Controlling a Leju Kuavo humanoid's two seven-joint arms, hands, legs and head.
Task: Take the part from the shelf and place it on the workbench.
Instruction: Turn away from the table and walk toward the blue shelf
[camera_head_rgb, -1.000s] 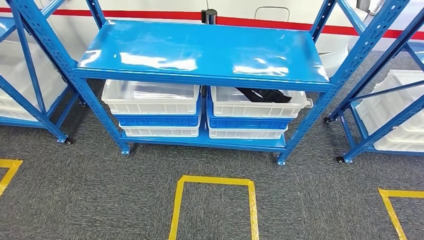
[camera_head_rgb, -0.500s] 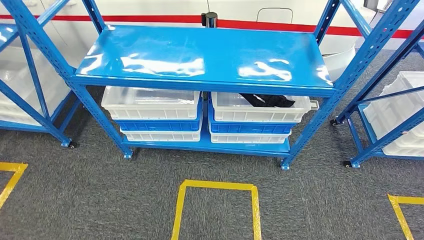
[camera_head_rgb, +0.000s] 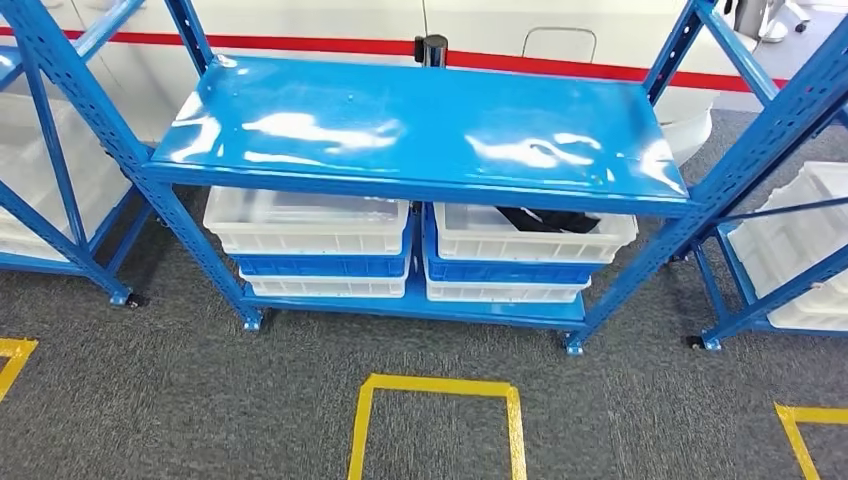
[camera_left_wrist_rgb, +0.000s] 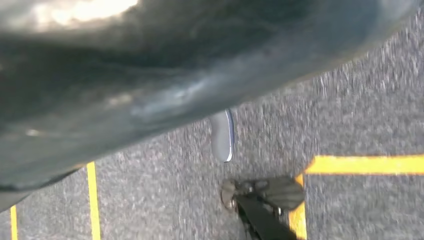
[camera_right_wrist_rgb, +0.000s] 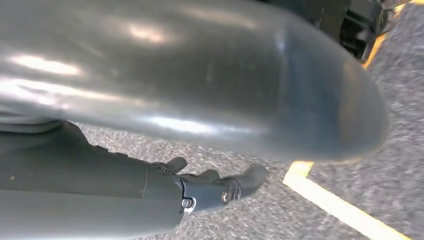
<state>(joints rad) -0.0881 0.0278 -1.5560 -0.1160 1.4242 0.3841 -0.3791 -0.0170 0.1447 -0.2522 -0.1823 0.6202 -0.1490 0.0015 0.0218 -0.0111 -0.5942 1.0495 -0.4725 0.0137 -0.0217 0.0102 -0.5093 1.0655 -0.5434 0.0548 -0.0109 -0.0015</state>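
Observation:
A black part (camera_head_rgb: 548, 219) lies in the upper right white bin (camera_head_rgb: 530, 243) on the lower level of the blue shelf (camera_head_rgb: 420, 125), partly hidden under the top board. My right hand (camera_right_wrist_rgb: 220, 186) hangs over the grey carpet, its dark fingers spread and holding nothing. In the left wrist view a single grey fingertip (camera_left_wrist_rgb: 222, 136) hangs above the carpet; the rest of that hand is hidden, so I cannot tell how it lies.
A second stack of white and blue bins (camera_head_rgb: 310, 228) stands left of the first. More blue racks with white bins flank the shelf at left (camera_head_rgb: 50, 160) and right (camera_head_rgb: 790, 250). A yellow tape square (camera_head_rgb: 437, 386) marks the carpet in front. A black cylinder (camera_head_rgb: 433, 48) stands behind the top board.
The whole picture has shifted: the shelf sits lower and looks a little nearer, so the camera has moved. The part and bins stay where they were.

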